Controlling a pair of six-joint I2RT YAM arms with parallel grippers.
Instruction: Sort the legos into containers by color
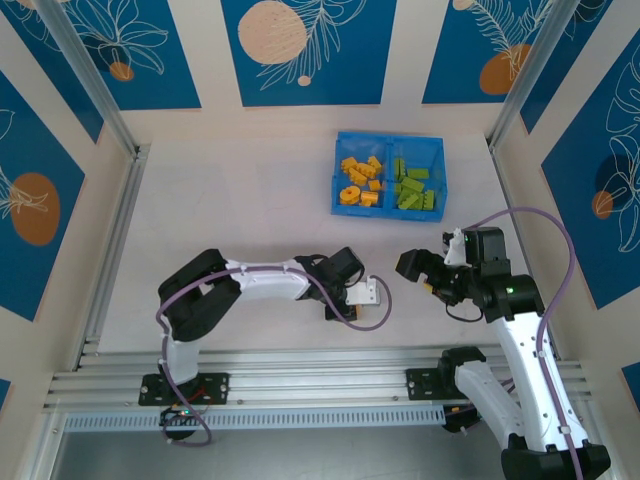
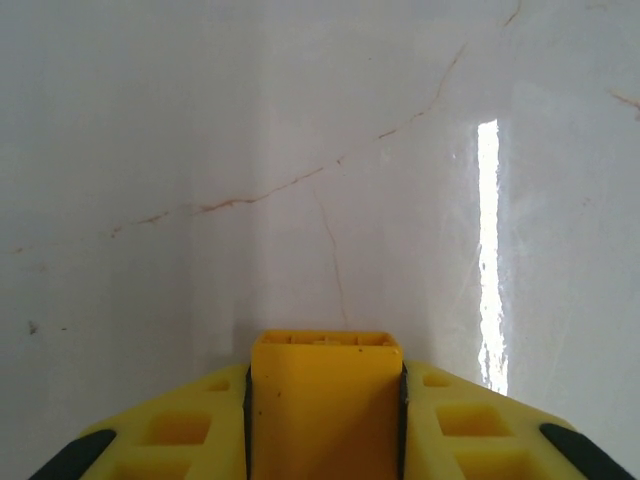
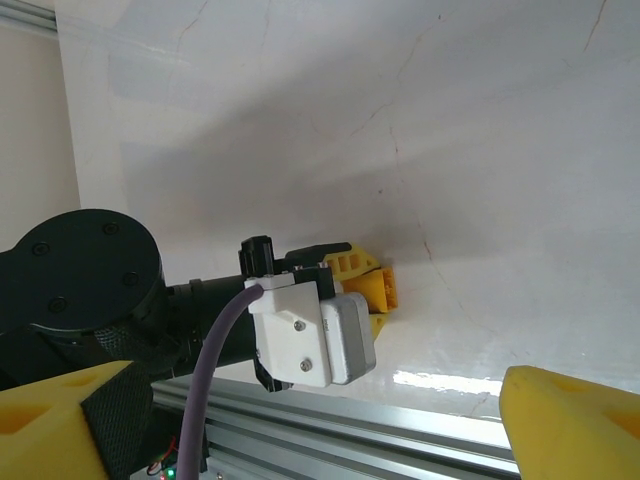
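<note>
- The tray [image 1: 338,172] sat toward the far side of the table [image 1: 240,200], its long axis running 9 to 3 o'clock; yellow bricks [image 1: 360,182] lay in its 9 o'clock compartment and green bricks [image 1: 413,188] in its 3 o'clock one; every brick I could make out lay inside it, the colours apart.
- The left gripper [image 1: 376,291] lay low over the table, pointing toward 3 o'clock; the tray stood at about 12 o'clock from it, with the yellow compartment almost straight up the table.
- Its jaws were drawn in against a deeper-yellow block [image 2: 325,410] seated between them (a brick or a part of the gripper, I could not tell which); nothing else sat in front of it.
- The right gripper [image 1: 412,268] pointed toward 9 o'clock, facing the left one across a short gap; its fingers [image 3: 560,425] stood wide apart with nothing between them; the tray lay at roughly 11 o'clock from it, the green compartment the closer half.
- Judgement: the sorting looked all but finished; if that block was a yellow brick, the coming move turned on lifting and swinging it toward 12 o'clock, and the left arm was the better placed for the yellow side; the right arm would have to cross the green compartment to reach it.
</note>
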